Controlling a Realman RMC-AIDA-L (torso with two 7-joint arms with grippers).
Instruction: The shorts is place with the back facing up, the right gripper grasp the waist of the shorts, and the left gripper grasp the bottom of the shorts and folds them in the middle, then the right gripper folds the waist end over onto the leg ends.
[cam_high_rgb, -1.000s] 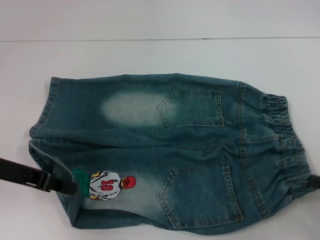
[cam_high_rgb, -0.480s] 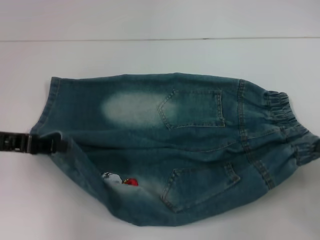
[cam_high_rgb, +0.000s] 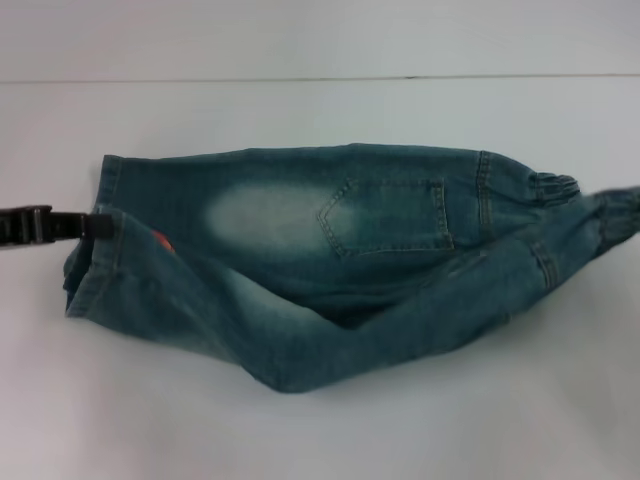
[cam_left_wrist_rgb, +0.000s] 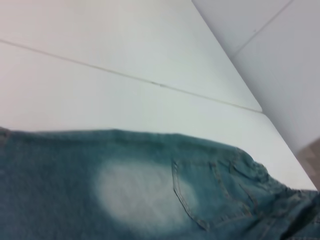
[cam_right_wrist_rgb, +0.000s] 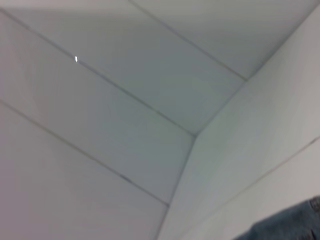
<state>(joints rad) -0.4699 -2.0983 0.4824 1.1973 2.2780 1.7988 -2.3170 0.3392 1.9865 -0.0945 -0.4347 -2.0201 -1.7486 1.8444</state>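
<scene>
The blue-green denim shorts (cam_high_rgb: 300, 260) lie across the white table, pockets up, with their near half raised and rolled over toward the far half. My left gripper (cam_high_rgb: 100, 226) comes in from the left and is shut on the near leg end (cam_high_rgb: 90, 285), beside the far leg end (cam_high_rgb: 107, 175). Only an orange sliver of the print (cam_high_rgb: 160, 240) shows. At the right, the near part of the waist (cam_high_rgb: 615, 210) hangs lifted next to the flat far part (cam_high_rgb: 555, 187); the right gripper is out of view. The left wrist view shows the bleached patch (cam_left_wrist_rgb: 135, 195). Denim (cam_right_wrist_rgb: 285, 225) fills a corner of the right wrist view.
The white table (cam_high_rgb: 300, 110) stretches well beyond the shorts in front and behind, with a thin seam line (cam_high_rgb: 300, 78) running across it at the back. A pale wall (cam_right_wrist_rgb: 125, 75) meets the table's far corner in the right wrist view.
The near half of the shorts has been lifted and carried toward the far half. My left gripper moved away from me with the leg end, the waist rose at the right, and the print rolled under.
</scene>
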